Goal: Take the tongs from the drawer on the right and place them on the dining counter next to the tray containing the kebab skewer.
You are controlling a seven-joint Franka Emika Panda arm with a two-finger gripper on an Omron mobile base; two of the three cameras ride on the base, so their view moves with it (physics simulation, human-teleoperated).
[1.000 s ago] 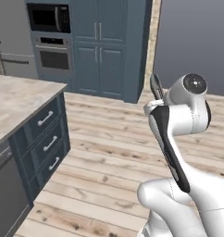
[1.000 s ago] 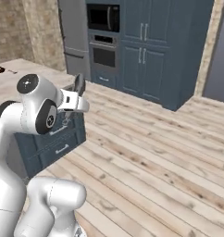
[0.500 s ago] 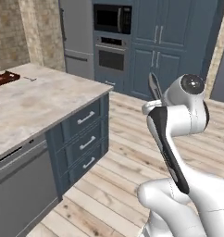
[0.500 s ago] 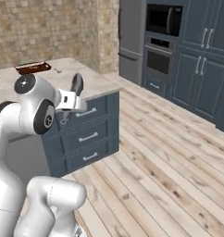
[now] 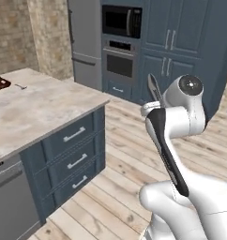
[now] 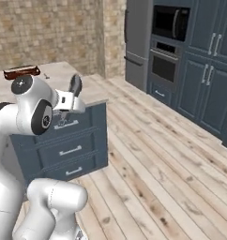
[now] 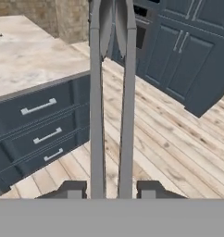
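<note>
Materials I'm seeing from the rig

I'm looking at smooth, matt grey metal tongs (image 7: 111, 106) at the hand view's centre, a beige marbled stone dining counter (image 5: 35, 110) at the left with matt navy-painted drawers carrying silver bar handles (image 5: 74, 134), pale grainy wood plank flooring (image 6: 171, 164) below, and rough brick wall (image 6: 49, 33) showing at the upper left.

From my hand view, the tongs (image 7: 112, 102) run off the top edge, so I cannot see their far tips. Their lower ends are cut off at the bottom between the gripper (image 7: 112, 190) fingers. In my left base view, a dark tray (image 5: 0, 84) on the dining counter (image 5: 45, 110) is cut by the left edge, its contents too small to tell.
</note>
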